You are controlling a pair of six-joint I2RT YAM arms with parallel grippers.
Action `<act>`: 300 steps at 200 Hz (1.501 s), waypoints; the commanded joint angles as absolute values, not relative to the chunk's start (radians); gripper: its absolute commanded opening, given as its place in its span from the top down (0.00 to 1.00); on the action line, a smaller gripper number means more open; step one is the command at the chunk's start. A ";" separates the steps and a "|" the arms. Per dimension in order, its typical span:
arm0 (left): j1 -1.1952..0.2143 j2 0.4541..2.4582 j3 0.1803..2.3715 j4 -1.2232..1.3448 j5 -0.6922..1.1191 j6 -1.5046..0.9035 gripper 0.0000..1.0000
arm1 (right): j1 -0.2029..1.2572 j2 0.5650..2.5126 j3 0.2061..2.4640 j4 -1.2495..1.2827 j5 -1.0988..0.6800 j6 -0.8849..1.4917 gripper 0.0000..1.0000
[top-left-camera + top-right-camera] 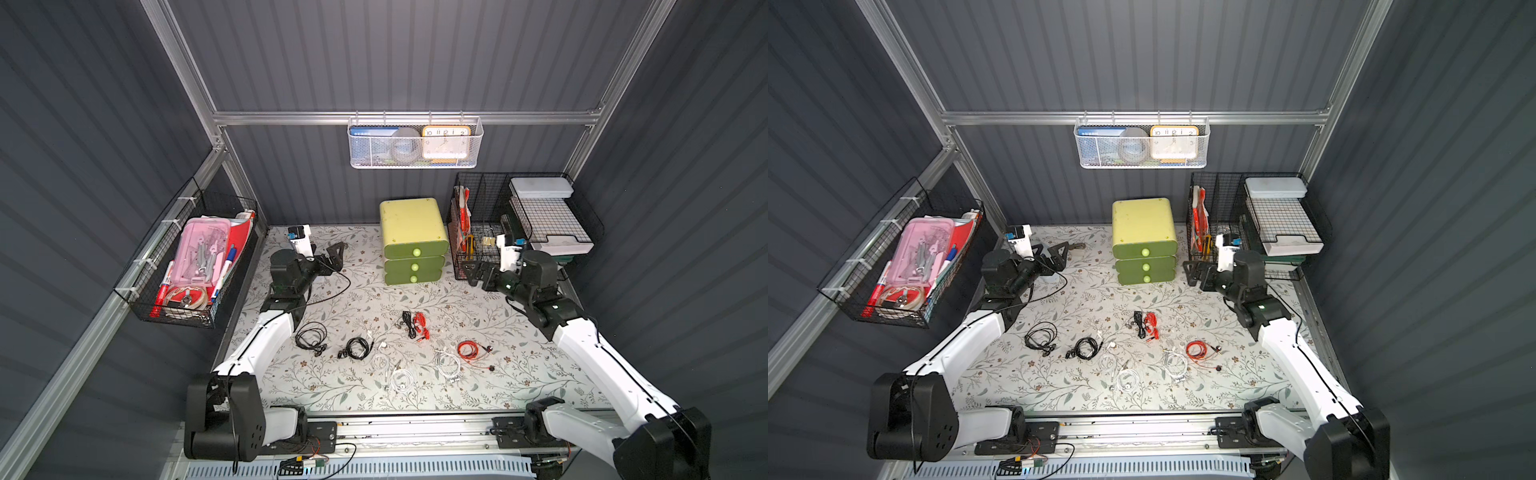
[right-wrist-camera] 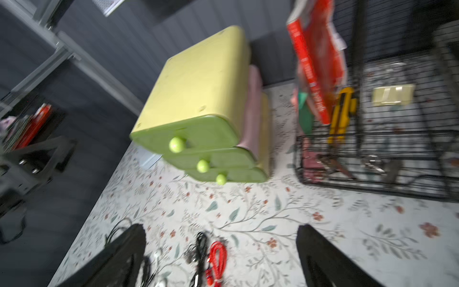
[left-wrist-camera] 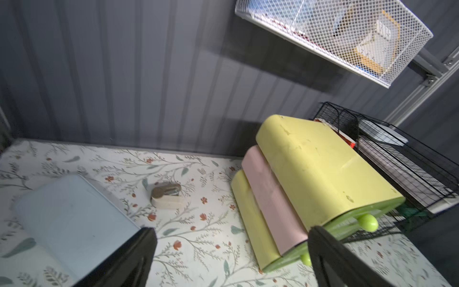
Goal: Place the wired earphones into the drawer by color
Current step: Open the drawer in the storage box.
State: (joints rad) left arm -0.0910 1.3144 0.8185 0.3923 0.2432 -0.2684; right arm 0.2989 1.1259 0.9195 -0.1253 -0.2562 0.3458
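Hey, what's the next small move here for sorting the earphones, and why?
Probably bring the open, empty right tool to the top drawer knob: all three drawers are shut, and every earphone coil lies out on the table.

Three black earphones (image 1: 407,321), two red earphones (image 1: 421,323) and three white earphones (image 1: 449,365) lie on the table (image 1: 365,299). One cabinet (image 1: 411,220) has three drawers (image 1: 399,250), each with one knob (image 1: 417,252). There are two robot arms (image 1: 266,336).
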 commanded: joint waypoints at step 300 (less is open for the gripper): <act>-0.152 1.201 0.545 0.620 0.409 -0.370 0.01 | 0.635 1.732 1.458 -0.257 0.232 0.474 0.38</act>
